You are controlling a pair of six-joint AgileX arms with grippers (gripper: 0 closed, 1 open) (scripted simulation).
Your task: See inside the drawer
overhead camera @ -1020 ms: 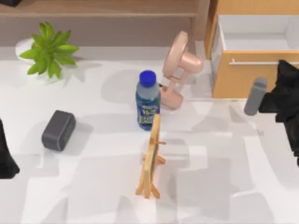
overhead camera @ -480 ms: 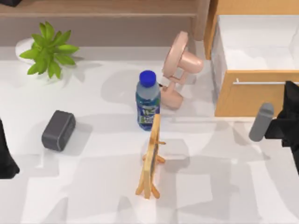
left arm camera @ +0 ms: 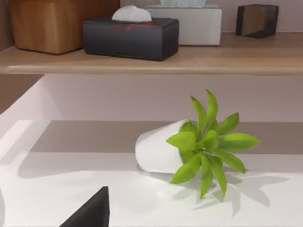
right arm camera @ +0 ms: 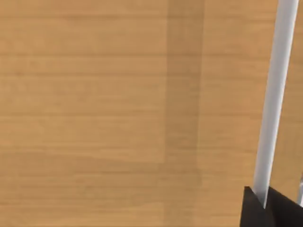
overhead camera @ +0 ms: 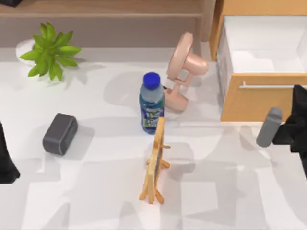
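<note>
Now right gripper (right arm camera: 263, 204) fingers pinch the open drawer (overhead camera: 259, 98)'s handle (right arm camera: 274, 99)

White table (overhead camera: 96, 191) bearing a plant (overhead camera: 49, 55) far left and a grey speaker (overhead camera: 60, 133) left. Bottle (overhead camera: 152, 103), pink fan (overhead camera: 184, 69) and wooden easel (overhead camera: 155, 163) stand centrally.

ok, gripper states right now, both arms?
Left gripper: parked at the table's left edge, cannot be told.
Right gripper: at the drawer front, closed on the handle.
</note>
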